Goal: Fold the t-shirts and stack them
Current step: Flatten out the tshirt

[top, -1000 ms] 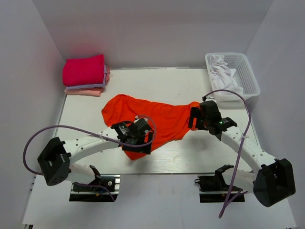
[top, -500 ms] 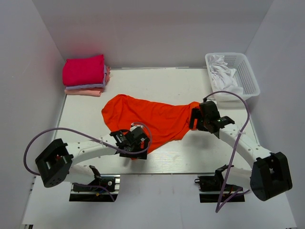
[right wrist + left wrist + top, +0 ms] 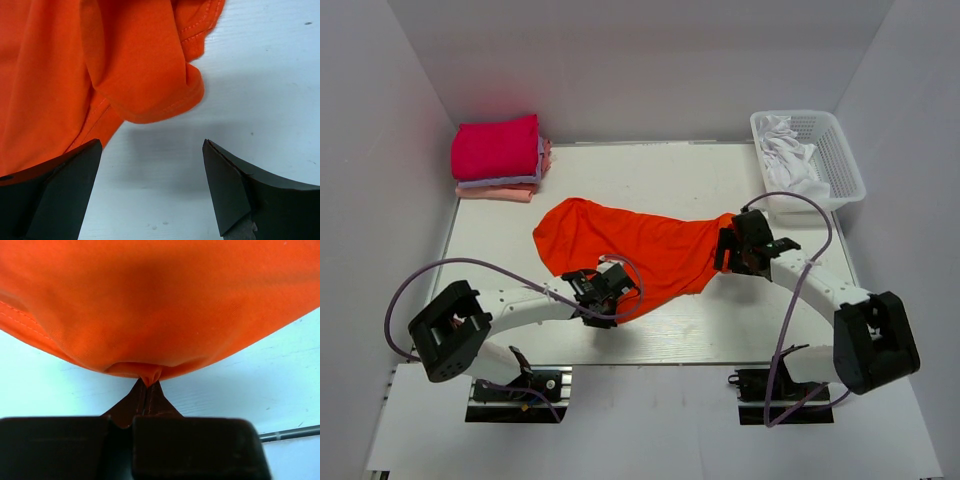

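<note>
From above, the left tool (image 3: 608,300) that stood spread a second ago is now pressed together on the near edge of the orange-red t-shirt (image 3: 640,245). Its arm has swung in closer, and the right arm's elbow has drawn in too. The right tool (image 3: 728,252) sits at the shirt's right end as before. The shirt lies loose and rumpled across the middle of the surface (image 3: 650,175). The folded t-shirts (image 3: 498,150) are stacked in the far left corner, magenta on top, lavender and light pink beneath. A white basket (image 3: 840,150) with white cloth (image 3: 790,150) in it stands far right, well apart from the shirt.

From the left wrist, the left tool (image 3: 147,385) pinches a small pucker of the t-shirt's (image 3: 160,305) edge, with the cloth ballooning above it over the pale surface (image 3: 260,375).

From the right wrist, the right tool (image 3: 150,150) is spread wide. A hemmed fold of the t-shirt (image 3: 145,75) lies just ahead of the gap, and its left finger (image 3: 65,190) overlaps the cloth. Bare surface (image 3: 260,75) lies to the right.
</note>
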